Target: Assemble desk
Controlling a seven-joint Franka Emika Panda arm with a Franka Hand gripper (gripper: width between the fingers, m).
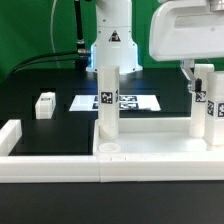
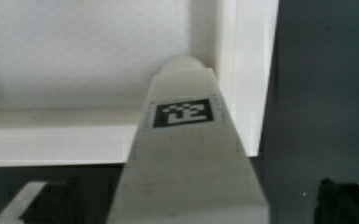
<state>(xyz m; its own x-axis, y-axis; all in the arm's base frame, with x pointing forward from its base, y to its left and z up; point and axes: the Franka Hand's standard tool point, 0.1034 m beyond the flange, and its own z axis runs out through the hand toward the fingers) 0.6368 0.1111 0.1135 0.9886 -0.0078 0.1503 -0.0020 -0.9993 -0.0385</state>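
The white tabletop panel (image 1: 150,140) lies flat on the black table inside the border wall. One white leg (image 1: 107,100) stands upright at its corner on the exterior view's left. A second tagged leg (image 1: 204,105) stands at the corner on the exterior view's right. My gripper (image 1: 196,76) is at the top of this leg. In the wrist view the leg (image 2: 185,150) runs between my fingers (image 2: 37,200) with dark gaps on both sides, over the tabletop panel (image 2: 69,60). The gripper (image 2: 190,206) looks open. A third leg (image 1: 45,105) lies loose on the exterior view's left.
The marker board (image 1: 130,102) lies flat behind the standing leg. The long low border wall (image 1: 60,165) runs along the front and turns back on the exterior view's left. The robot base (image 1: 112,45) stands at the back.
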